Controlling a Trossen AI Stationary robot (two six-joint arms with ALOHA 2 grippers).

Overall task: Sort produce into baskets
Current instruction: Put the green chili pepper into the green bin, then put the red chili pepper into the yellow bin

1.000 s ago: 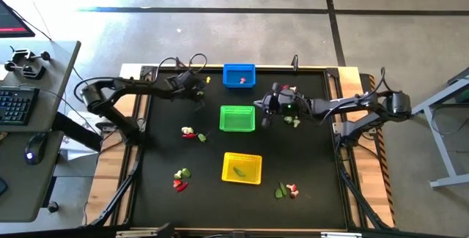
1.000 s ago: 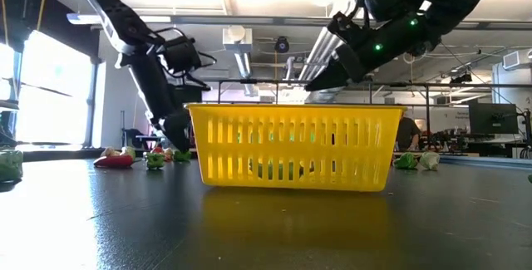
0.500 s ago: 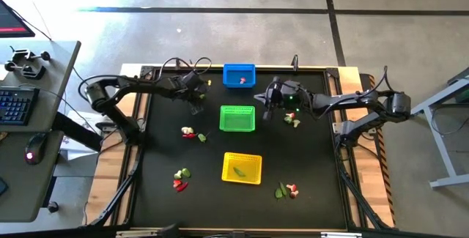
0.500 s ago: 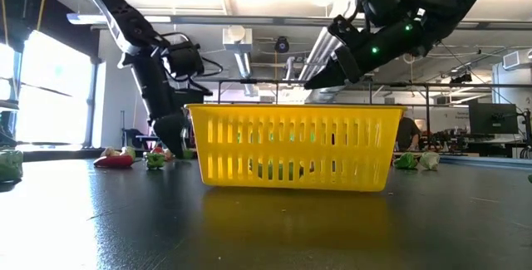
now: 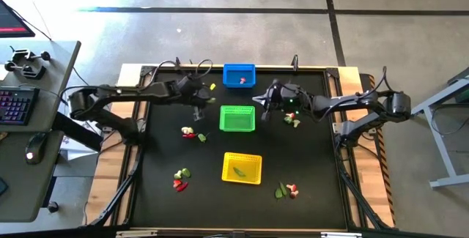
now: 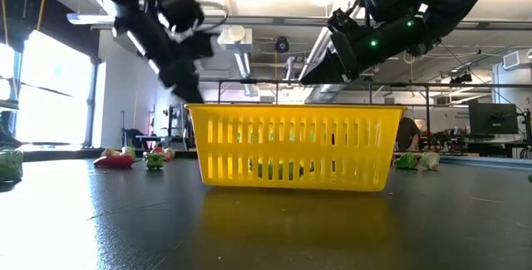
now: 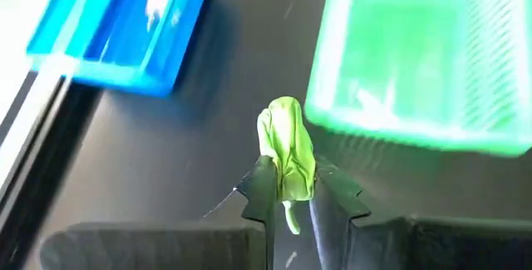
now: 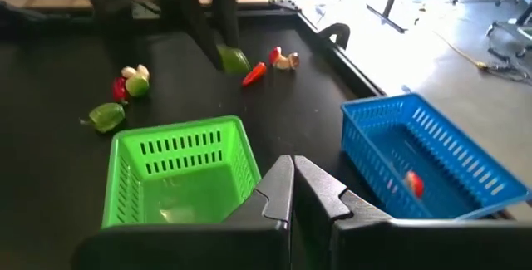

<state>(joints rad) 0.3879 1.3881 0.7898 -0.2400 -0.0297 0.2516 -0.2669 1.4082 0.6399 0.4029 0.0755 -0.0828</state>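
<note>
Three baskets stand in a column on the black table: blue (image 5: 239, 75) at the far edge, green (image 5: 237, 119) in the middle, yellow (image 5: 242, 168) nearest. My left gripper (image 5: 199, 106) hangs just left of the green basket, shut on a green leafy bit (image 7: 287, 147). My right gripper (image 5: 258, 100) hovers by the green basket's far right corner, shut, with nothing between its fingers (image 8: 293, 179). A red-and-white piece (image 5: 242, 81) lies in the blue basket and a green leaf (image 5: 239, 170) in the yellow one. My left gripper pinches the leafy bit's lower stem end (image 7: 290, 189) between its two fingers (image 7: 263, 189). Most of the leaf stands out beyond the fingertips. The fingers slant down from the table's left. The leaf (image 8: 233, 58) is lifted clear of the table.
Loose produce lies in small clusters: left of the green basket (image 5: 192, 133), at the near left (image 5: 180, 179), at the near right (image 5: 287, 190) and under my right arm (image 5: 293, 121). A red chilli (image 8: 255, 72) and a mushroom bit (image 8: 287, 58) lie beyond the left gripper.
My left gripper has shut on the green leafy bit at the table and risen with it, lifting it clear and edging toward the green basket. My right gripper, shut throughout, has drifted a little toward the far edge.
</note>
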